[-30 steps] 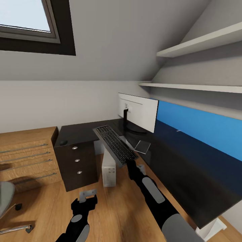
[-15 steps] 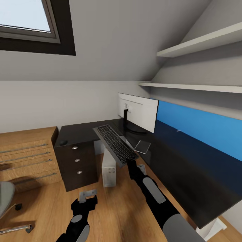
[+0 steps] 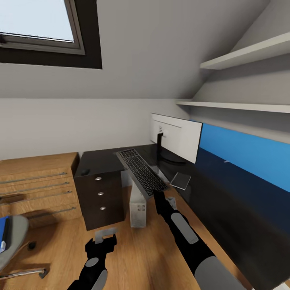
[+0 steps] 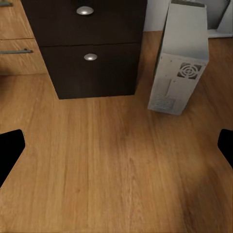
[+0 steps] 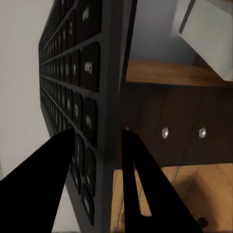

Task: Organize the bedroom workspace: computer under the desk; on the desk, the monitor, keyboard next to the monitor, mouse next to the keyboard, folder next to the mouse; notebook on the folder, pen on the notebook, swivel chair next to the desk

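R gripper (image 3: pixel 158 197) clamped on near end of 1 keyboard (image 3: pixel 141 172), w/ fingers (image 5: pixel 138 184) either side of its edge in R wrist view. Keyboard is tilted, raised off the desk (image 3: pixel 225 193), far end over the desk corner, at 12 o'clock from the gripper. L gripper (image 3: pixel 101 238) low over wood floor (image 4: pixel 116 170), jaws spread wide, holding nothing.

1 monitor (image 3: pixel 177 137) on desk, white back showing, at 1 o'clock from keyboard. 1 notebook (image 3: pixel 181 181) flat on desk near monitor base, at 3 o'clock from keyboard's near end. 1 mouse (image 3: pixel 84 171) on desk's L wing above the drawers, 3 silver knobs (image 3: pixel 100 193) in head view. 1 computer (image 3: pixel 139 203) upright on floor under desk, just beside drawer unit. 1 swivel chair (image 3: pixel 12 241) at 9 o'clock, well apart from desk, w/ blue folder (image 3: pixel 3 233) edge on seat. 2 wall shelves (image 3: pixel 241 106) above desk. Pen: can't tell.
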Tool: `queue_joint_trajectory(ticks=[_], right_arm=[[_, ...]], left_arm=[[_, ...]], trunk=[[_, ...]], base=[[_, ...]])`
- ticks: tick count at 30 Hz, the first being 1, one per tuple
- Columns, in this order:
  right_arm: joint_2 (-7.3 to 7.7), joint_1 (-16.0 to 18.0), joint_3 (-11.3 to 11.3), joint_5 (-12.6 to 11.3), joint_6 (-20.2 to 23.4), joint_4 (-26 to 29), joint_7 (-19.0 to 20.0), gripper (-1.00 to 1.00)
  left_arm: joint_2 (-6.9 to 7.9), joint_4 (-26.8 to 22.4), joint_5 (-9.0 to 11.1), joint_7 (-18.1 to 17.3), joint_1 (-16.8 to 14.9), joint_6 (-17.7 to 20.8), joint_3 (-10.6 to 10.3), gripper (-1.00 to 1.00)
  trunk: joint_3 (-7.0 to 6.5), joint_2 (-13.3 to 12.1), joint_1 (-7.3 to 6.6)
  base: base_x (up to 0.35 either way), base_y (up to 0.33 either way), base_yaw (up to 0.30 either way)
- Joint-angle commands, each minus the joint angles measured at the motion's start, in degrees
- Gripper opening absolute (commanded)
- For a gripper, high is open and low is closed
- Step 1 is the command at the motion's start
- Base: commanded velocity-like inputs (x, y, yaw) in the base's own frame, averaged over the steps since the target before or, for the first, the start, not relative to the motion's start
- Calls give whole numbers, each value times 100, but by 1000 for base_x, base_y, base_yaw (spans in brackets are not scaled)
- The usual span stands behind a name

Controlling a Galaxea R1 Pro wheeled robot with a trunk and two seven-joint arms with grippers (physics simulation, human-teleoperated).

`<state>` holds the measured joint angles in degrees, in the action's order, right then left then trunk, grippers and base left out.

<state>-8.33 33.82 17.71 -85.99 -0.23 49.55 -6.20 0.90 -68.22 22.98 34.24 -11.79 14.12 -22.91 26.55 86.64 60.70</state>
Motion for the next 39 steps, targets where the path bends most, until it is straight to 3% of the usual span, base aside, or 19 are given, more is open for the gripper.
queue_joint_trajectory(ticks=[1, 11, 26, 39], right_arm=[[3, 2, 8, -34, -3, 11, -35, -100], [8, 2, 1, -22, -28, 11, -30, -100], [6, 2, 11, -21, -42, 10, -44, -100], [-10, 2, -3, -31, -79, -44, -34, -100]], left_arm=[[7, -7, 31, 47, -7, 20, -22, 100], [7, -7, 24, 47, -7, 20, -29, 100], [7, -15, 22, 56, -7, 20, -21, 100], [33, -83, 22, 56, -7, 20, -11, 100]], trunk=[[0, 4, 0], [-68, 4, 0], [-152, 4, 0], [-155, 4, 0]], base=[[1, 0, 193], [58, 0, 195], [314, 29, 188], [324, 110, 15]])
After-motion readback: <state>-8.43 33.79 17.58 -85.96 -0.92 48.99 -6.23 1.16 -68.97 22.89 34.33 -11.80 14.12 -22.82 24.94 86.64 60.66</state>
